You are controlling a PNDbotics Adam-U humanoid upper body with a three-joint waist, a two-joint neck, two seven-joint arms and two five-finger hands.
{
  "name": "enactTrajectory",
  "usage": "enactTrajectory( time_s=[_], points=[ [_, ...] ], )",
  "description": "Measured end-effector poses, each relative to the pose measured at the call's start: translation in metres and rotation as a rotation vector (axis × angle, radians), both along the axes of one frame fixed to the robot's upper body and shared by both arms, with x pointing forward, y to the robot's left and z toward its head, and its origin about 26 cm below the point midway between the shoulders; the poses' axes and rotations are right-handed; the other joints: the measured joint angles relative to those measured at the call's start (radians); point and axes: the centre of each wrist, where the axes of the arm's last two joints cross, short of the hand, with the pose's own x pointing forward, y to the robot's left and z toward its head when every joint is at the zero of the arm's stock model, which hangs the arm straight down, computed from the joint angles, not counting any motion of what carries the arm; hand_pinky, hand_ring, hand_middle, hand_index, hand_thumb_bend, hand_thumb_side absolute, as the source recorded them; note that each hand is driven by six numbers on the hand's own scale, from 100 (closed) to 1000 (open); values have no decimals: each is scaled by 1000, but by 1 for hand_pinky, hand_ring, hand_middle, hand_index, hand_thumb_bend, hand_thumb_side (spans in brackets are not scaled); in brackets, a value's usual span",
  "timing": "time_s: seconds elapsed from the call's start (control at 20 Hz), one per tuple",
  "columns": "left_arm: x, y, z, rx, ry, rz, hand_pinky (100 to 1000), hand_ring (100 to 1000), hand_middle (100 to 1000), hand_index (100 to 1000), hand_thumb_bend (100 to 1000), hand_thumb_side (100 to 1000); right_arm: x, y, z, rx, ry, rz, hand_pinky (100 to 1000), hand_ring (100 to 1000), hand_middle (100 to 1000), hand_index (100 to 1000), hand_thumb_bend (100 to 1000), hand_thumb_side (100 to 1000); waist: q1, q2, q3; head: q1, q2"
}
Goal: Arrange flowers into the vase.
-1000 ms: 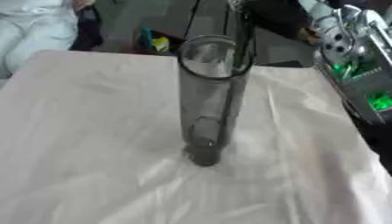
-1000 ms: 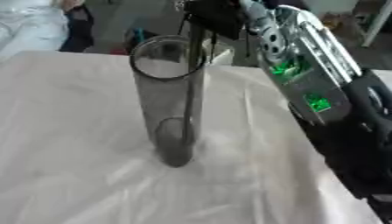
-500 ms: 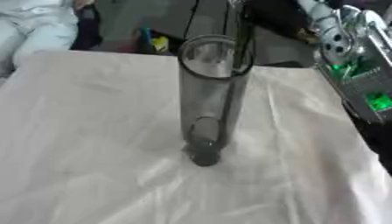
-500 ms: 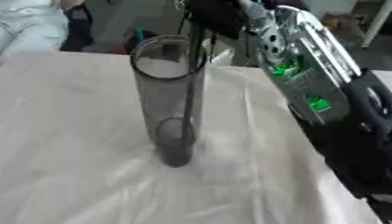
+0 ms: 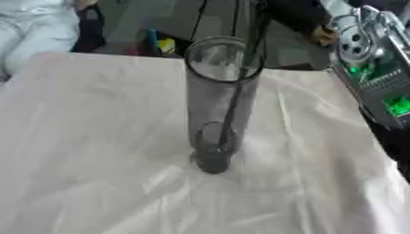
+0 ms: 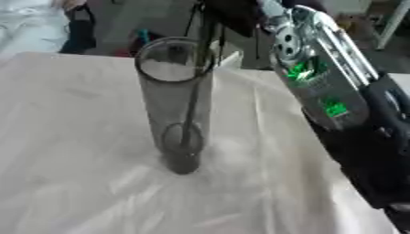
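Here, the smoked-glass cylinder vase (image 5: 218, 103) stands upright mid-cloth on the white tablecloth (image 5: 96, 151), w/ a thin dark flower stem (image 6: 195, 91) already down inside, leaning toward the rim at 1 o'clock. The vase is prob. heavy-ish, slick, breakable and tippy, being tall and narrow; the stem looks light and bendy, best held high, above the rim. The right eye view shows the right arm (image 6: 328, 91) running up to 12 o'clock; the right hand (image 6: 232, 13) sits dark at the stem top, fingers can't be told. The left eye view crops that arm. No left hand shows.
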Motion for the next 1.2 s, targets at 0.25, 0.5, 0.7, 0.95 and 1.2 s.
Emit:
enactTrajectory(
  time_s=[0.25,0.5,0.7,0.95,1.2],
  points=[
    [0,0,0,-1,1,1,642,784,782,851,100,1000,0,-1,-5,25,-41,5,384,427,395,423,100,979,0,0,-1,0,0],
    [0,0,0,1,3,1,642,784,782,850,100,1000,4,1,-11,5,-33,12,401,451,425,462,100,1000,0,0,-1,0,0],
    [0,0,0,1,3,1,642,784,782,850,100,1000,10,1,-15,-40,9,14,437,481,465,509,100,1000,0,0,-1,0,0],
    [0,0,0,0,4,1,642,784,782,850,100,1000,13,1,-16,-110,50,23,477,519,508,574,100,1000,0,0,-1,0,0],
    [0,0,0,1,4,1,642,785,782,850,100,1000,12,1,-12,-162,80,27,521,567,547,619,100,1000,0,0,0,-2,0]
  ],
)
